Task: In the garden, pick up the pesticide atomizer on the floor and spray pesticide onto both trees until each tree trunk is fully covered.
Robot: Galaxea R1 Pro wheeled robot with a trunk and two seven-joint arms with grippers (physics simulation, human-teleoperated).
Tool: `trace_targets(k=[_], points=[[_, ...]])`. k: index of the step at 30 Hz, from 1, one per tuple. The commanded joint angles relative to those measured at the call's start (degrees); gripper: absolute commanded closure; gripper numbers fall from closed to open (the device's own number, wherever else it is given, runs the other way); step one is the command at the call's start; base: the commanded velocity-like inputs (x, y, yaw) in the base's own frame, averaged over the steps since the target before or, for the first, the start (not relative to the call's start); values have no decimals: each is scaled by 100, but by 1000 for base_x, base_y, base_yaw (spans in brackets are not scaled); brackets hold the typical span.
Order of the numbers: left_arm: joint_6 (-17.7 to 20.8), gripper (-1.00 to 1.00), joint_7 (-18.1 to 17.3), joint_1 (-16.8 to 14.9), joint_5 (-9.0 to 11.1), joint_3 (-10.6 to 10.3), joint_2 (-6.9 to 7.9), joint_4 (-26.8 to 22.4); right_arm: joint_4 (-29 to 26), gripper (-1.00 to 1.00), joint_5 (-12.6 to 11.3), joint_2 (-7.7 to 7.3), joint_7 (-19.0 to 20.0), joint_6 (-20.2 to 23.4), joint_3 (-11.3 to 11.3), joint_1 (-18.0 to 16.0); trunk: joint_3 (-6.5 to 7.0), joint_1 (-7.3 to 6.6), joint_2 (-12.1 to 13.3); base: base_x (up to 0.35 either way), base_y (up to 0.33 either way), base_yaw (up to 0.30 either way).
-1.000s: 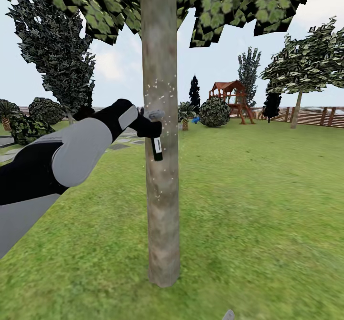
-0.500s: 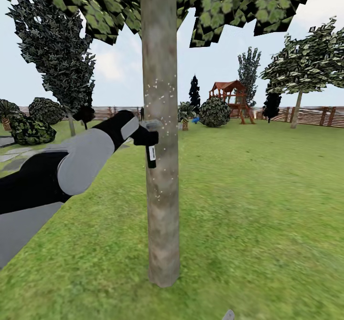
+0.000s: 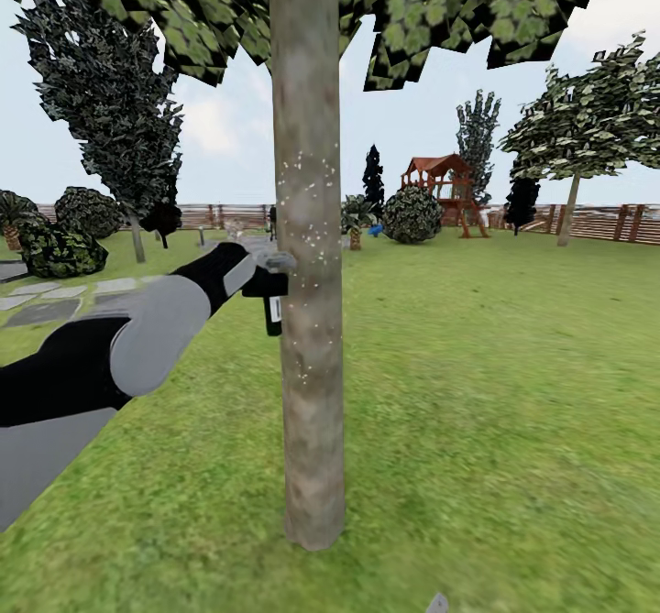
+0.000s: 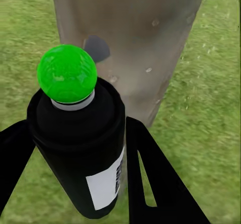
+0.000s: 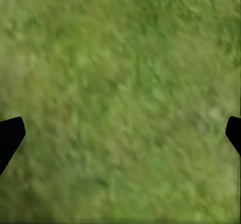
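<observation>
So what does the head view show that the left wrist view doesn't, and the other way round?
Head view alone: the left arm reaching to the trunk, leaf canopy, the second tree, playset, fence and the pale spray specks' full spread up the bark.
Left wrist view alone: the green dot on top of the atomizer, its white label, and the black fingers either side of it.
Both: the atomizer, held in the left gripper close to the trunk, and the lawn.

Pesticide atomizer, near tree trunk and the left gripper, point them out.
pesticide atomizer [image 4: 80,153]: left wrist view, black body.
tree trunk [image 3: 309,393]: head view, lower bark.
left gripper [image 3: 268,285]: head view, at its fingers, around the atomizer.
</observation>
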Motion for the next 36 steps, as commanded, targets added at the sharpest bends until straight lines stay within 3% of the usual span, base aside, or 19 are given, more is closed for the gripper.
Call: trace_targets(k=[1, 6, 13, 16, 19, 20, 22, 23, 26, 33, 36], points=[[-125, 100, -1, 65, -4, -4, -15, 8, 0, -100, 0, 1, 0, 0, 96, 0, 0, 0, 0, 0, 0, 0], [-599, 100, -7, 523, -3, -7, -148, 15, -22, -100, 0, -16, 0, 0, 183, 0, 0, 0, 0, 0, 0, 0], [-702, 100, -11, 901, -3, -8, -177, 14, 20, -100, -15, -14, -3, 0, 169, 2, 0, 0, 0, 0, 0, 0], [-1014, 100, -16, 1085, -3, -17, -197, 16, 87, -100, -25, -22, -8, 0, 165, 3, 0, 0, 0, 0, 0, 0], [-1093, 100, -16, 1162, -35, -26, -215, 16, 101, -100, -26, -23, -9, 0, 165, 3, 0, 0, 0, 0, 0, 0], [-1105, 100, -16, 1240, -101, -29, -218, 16, 102, -100, -26, -23, -9, 2, 164, 3, 0, 0, 0, 0, 0, 0], [-1215, 100, -14, 1467, -660, -34, -215, 14, 105, -100, -26, -18, -9, 3, 164, 3, 0, 0, 0, 0, 0, 0], [-1298, 100, -13, 1507, -810, -34, -214, 15, 105, -100, -27, -17, -9, 2, 164, 3, 0, 0, 0, 0, 0, 0], [-1448, 100, -16, 1571, -1031, -34, -210, 19, 105, -100, -27, -16, -9, 2, 164, 3, 0, 0, 0, 0, 0, 0], [-1513, 100, -16, 1920, -1087, -34, -114, 12, 105, -100, -27, -23, -9, 3, 164, 3, 0, 0, 0, 0, 0, 0], [-1736, 100, -17, 2124, -1092, -35, -75, 8, 105, -100, -27, -23, -9, 2, 164, 3, 0, 0, 0, 0, 0, 0]])
